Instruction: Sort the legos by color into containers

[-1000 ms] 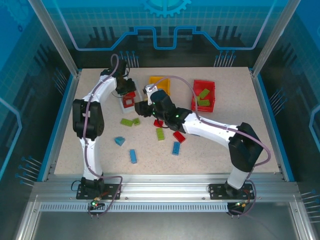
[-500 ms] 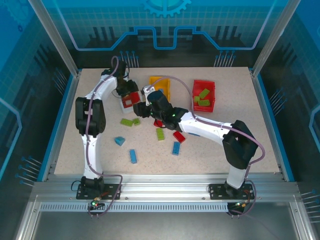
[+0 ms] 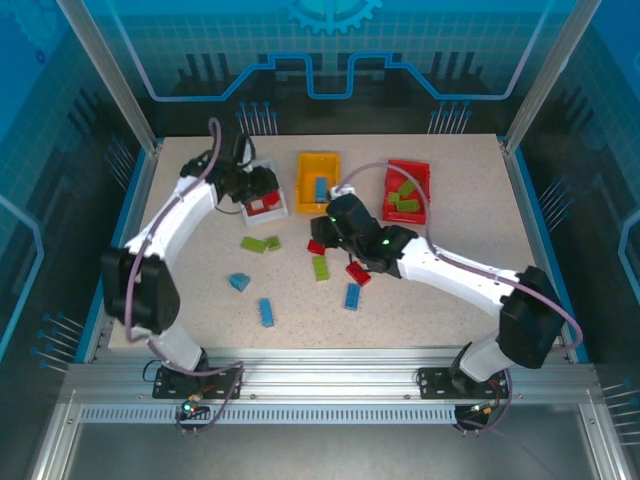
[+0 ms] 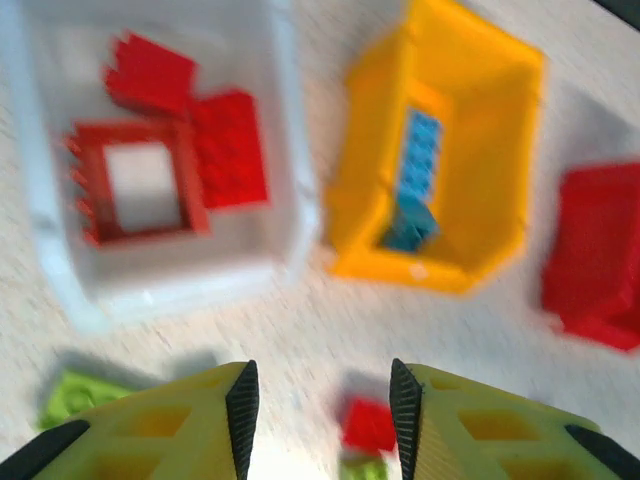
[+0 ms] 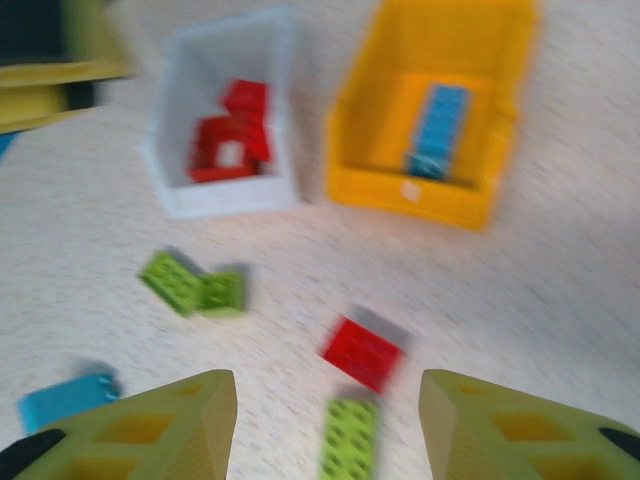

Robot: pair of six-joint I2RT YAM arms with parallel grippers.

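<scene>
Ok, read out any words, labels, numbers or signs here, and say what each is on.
No readable text anywhere.
White bin, yellow bin, red bin and the legos: no lettering visible; the wrist views are blurred.
Blue back panel: a gear outline and line art, no words.

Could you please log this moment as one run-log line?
left fingers open, empty, near white bin | right fingers open, empty, over loose bricks | white bin: red bricks | yellow bin: blue bricks | red bin: green bricks
</scene>
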